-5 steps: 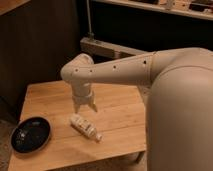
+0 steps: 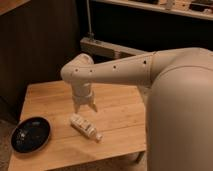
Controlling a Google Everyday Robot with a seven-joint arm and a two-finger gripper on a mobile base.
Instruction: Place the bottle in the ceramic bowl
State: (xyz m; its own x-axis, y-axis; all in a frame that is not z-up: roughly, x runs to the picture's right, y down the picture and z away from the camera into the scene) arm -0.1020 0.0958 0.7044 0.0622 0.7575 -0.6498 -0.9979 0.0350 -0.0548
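Observation:
A small whitish bottle (image 2: pixel 85 127) lies on its side on the wooden table (image 2: pixel 120 112), its white cap pointing to the front right. A round glossy black bowl (image 2: pixel 30 134) sits at the table's front left corner, apart from the bottle. My gripper (image 2: pixel 85 107) hangs from the white arm, pointing down, just above and behind the bottle's base end. Its fingers (image 2: pixel 93 105) are spread and hold nothing.
The large white arm (image 2: pixel 180 100) fills the right side of the view and hides the table's right end. A dark wall and a shelf with a metal rail (image 2: pixel 107 48) stand behind the table. The table's front edge is close below the bottle.
My gripper has not moved. The bottle and the bowl have not moved.

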